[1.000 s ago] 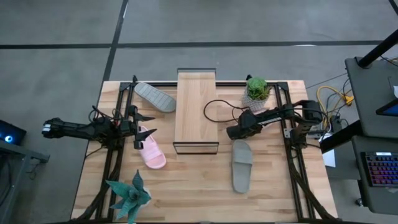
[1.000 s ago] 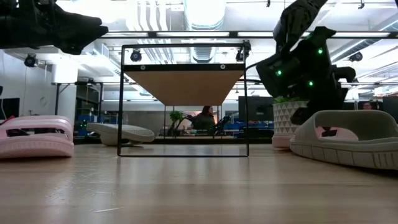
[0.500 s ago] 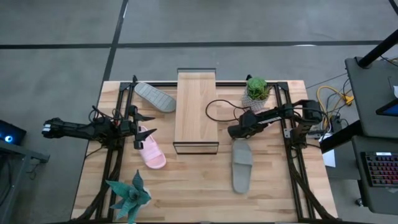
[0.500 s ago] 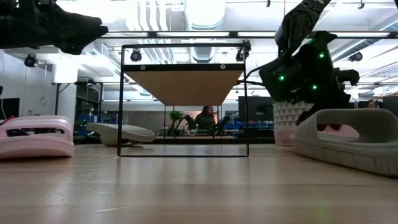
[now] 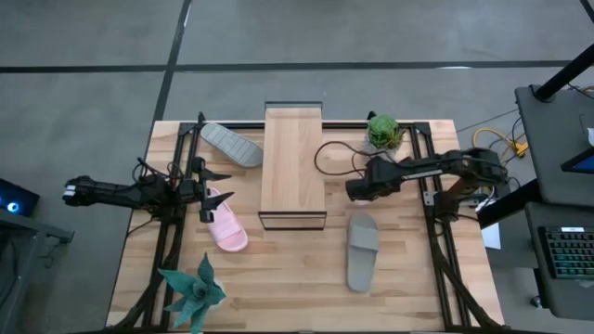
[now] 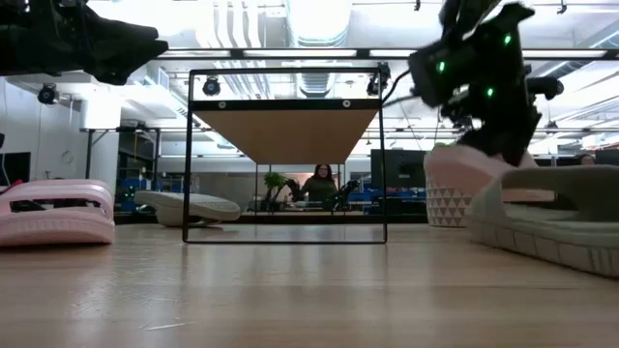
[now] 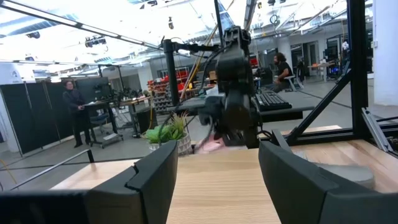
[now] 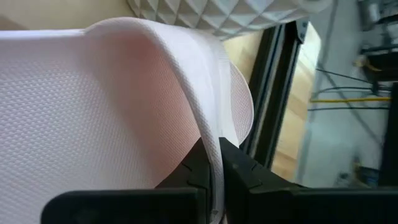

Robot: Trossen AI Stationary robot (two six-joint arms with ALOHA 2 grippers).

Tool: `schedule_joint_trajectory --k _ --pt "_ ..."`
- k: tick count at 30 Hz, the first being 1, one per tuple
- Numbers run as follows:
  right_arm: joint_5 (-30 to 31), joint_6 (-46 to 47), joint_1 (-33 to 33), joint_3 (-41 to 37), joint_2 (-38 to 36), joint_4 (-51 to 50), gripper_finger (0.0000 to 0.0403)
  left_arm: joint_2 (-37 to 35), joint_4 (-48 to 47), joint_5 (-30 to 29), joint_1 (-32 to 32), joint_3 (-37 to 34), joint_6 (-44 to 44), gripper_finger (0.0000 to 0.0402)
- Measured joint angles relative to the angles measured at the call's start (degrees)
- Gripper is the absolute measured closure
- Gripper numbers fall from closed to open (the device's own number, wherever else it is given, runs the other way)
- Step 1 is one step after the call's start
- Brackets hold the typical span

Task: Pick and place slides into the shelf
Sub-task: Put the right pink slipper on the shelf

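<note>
The shelf [image 5: 292,158] stands at the table's middle with its wood top bare. One pale pink slide [image 5: 227,225] lies left of it, under my open left gripper [image 5: 221,186]. One grey slide [image 5: 232,144] lies at the shelf's far left, and another [image 5: 361,250] lies right of the shelf's near end. My right gripper [image 5: 354,192] hovers right of the shelf, shut on a second pale pink slide [image 6: 474,169]. In the high view the arm hides that slide. My right gripper pinches a thin curved edge [image 8: 219,134] of the pink slide between its two fingers [image 8: 198,169]. The slide hangs below the gripper, raised off the table. The grey slide in front hides its lower part in the low view.
A white faceted pot [image 5: 383,133] with a green plant stands at the far right, close behind my right gripper. A teal plant [image 5: 193,292] sits at the near left corner. Black arm frames run along both table sides. A cable [image 5: 327,158] loops between the shelf and the right arm.
My right gripper has shut on the pink slide. It has risen and drawn back a little toward the table's right and far edges, lifting the slide. The grey slide beside it has shifted slightly toward the near edge.
</note>
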Motion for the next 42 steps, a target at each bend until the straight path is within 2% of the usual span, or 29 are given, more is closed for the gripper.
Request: schedule_joint_trajectory --k 6,11,15,20,22,24,27,29,35,42 --pt "0.5 -2.8 1.3 2.4 -8.9 0.0 0.0394 0.0 0.0 0.0 0.0 0.0 0.0 0.0191" --pt "3.4 -6.2 3.8 8.1 -18.9 2.4 0.0394 -0.1 0.5 0.0 0.0 0.3 -0.1 0.0191" --pt "5.9 -17.9 8.4 10.0 -27.1 18.6 0.0394 0.1 3.1 1.9 0.0 0.3 0.3 0.0191" --pt "6.4 -43.6 14.5 4.7 -34.8 52.2 0.0394 1.0 8.2 11.6 0.0 0.4 3.0 0.0191" --pt "3.9 -55.3 16.7 0.5 -36.1 66.6 0.0394 1.7 9.1 15.1 0.0 0.7 3.1 0.0191" --pt "-1.8 -65.4 17.6 -3.7 -36.5 78.8 0.0394 2.9 9.1 16.8 0.0 1.7 3.1 0.0191" --pt "-11.8 -73.1 17.5 -9.6 -35.8 91.2 0.0394 5.7 9.1 19.2 0.0 3.7 3.9 0.0191" --pt "-15.8 -76.2 17.3 -13.0 -34.6 96.0 0.0394 8.1 9.0 20.0 0.0 5.3 4.7 0.0191" --pt "-19.0 -85.1 16.9 -17.3 -30.4 100.9 0.0394 18.6 6.7 19.9 0.0 13.2 10.4 0.0191" --pt "-28.5 -91.1 14.8 -13.6 -24.7 100.3 0.0394 32.7 -4.2 18.1 0.1 23.8 19.3 0.0191"
